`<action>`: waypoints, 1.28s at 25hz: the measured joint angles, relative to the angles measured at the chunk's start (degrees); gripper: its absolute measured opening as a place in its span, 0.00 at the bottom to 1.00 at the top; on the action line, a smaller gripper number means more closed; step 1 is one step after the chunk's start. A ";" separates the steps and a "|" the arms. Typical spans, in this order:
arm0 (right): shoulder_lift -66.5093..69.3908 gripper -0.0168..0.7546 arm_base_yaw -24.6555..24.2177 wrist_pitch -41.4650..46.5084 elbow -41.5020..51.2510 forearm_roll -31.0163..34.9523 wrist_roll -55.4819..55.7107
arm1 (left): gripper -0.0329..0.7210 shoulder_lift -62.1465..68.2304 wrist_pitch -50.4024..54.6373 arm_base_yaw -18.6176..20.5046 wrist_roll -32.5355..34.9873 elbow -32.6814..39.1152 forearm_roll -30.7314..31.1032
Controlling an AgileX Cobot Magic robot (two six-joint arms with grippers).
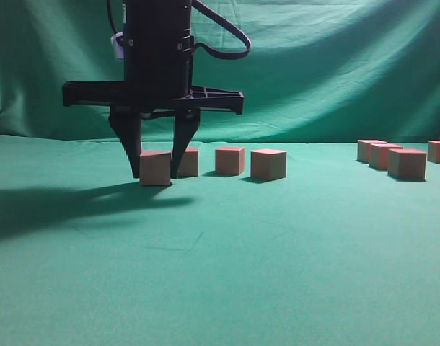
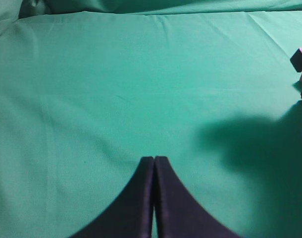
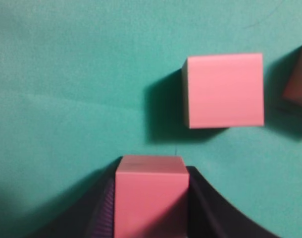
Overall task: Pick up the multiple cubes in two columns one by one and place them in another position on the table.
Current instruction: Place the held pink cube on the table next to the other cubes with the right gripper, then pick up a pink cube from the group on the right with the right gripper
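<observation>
Exterior view: the right end effector point(image 1: 156, 171) pinches a cube point(image 1: 155, 168) resting on the table point(image 1: 220, 274), leftmost in a row of cubes point(image 1: 249, 163); a second group point(image 1: 397, 158) sits well apart at right.

Left wrist view: the left end effector point(image 2: 154, 159) is pressed together above bare cloth.

Right wrist view: the pinched cube point(image 3: 150, 196) sits between the fingers point(image 3: 203, 203), another cube point(image 3: 224, 90) beyond.

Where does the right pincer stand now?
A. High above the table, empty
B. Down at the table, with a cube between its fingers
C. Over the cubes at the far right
B: the right pincer is down at the table, its fingers flanking one cube.
</observation>
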 joint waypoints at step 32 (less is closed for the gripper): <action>-27.28 0.73 -2.91 15.97 -2.86 -14.13 -22.84 | 0.04 0.00 0.00 0.00 0.00 0.00 0.00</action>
